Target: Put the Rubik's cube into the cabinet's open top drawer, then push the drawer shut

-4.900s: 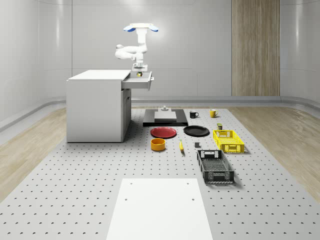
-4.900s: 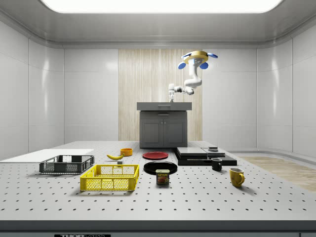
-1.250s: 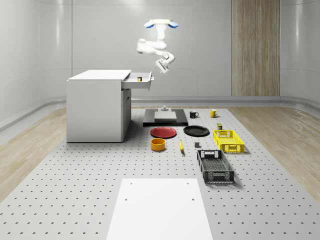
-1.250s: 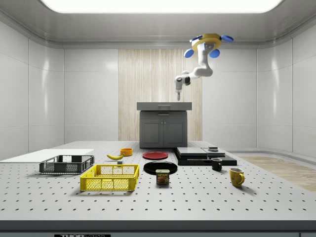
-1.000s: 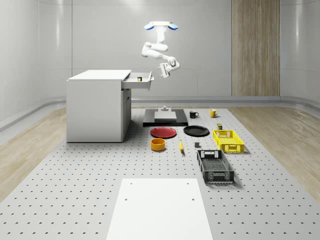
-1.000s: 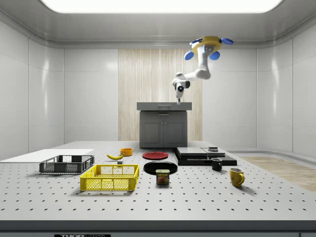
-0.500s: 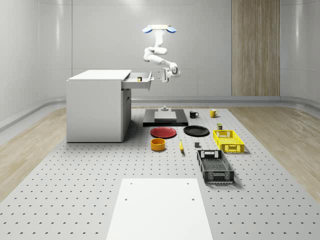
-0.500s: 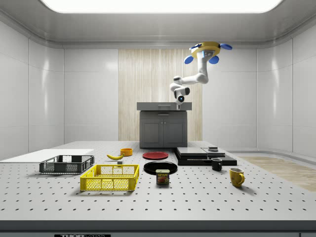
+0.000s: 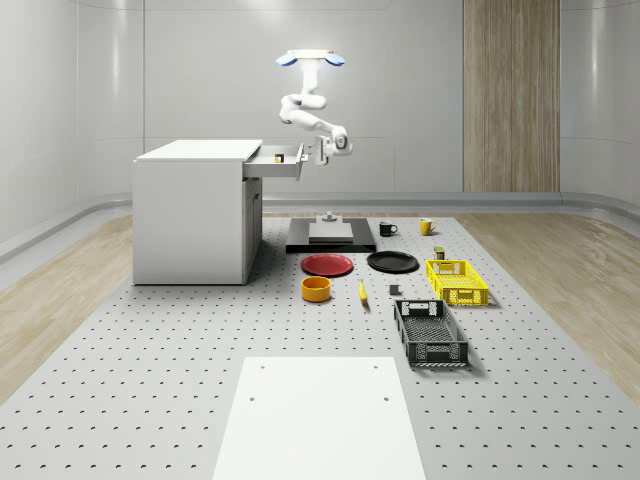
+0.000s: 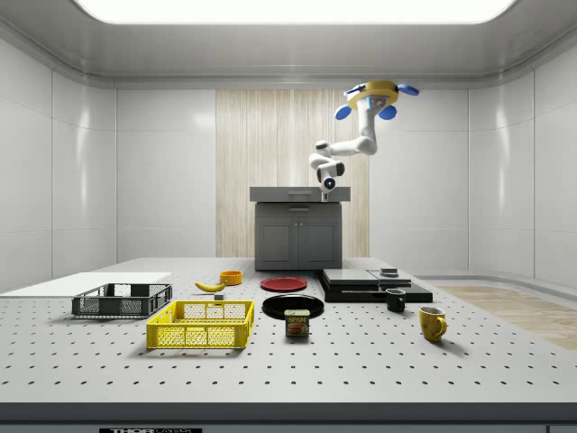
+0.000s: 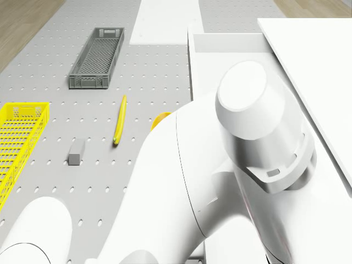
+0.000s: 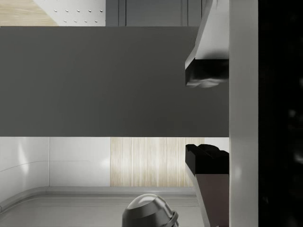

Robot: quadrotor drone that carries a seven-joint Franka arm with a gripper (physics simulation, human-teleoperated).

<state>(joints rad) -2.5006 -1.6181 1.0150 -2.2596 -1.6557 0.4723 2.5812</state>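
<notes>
Arm (image 11: 220, 181) shells look like smooth glossy white plastic. Fingertips (image 12: 207, 75) have matt black rubbery-looking pads. Drawer (image 12: 94, 80) front reads flat matt grey; cabinet (image 9: 195, 210) top smooth matt white. Table (image 9: 150, 380) is matt grey perforated metal. Yellow crate (image 9: 456, 282) and dark crate (image 9: 430, 333) look like plastic mesh. Back wall panel (image 9: 510, 95) is wood-grained.

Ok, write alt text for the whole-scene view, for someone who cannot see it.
A drone hovers beside a white cabinet, its arm bent down so the gripper sits at the front of the open top drawer, where the Rubik's cube lies. On the perforated table are plates, a bowl, a banana, mugs and two crates.
</notes>
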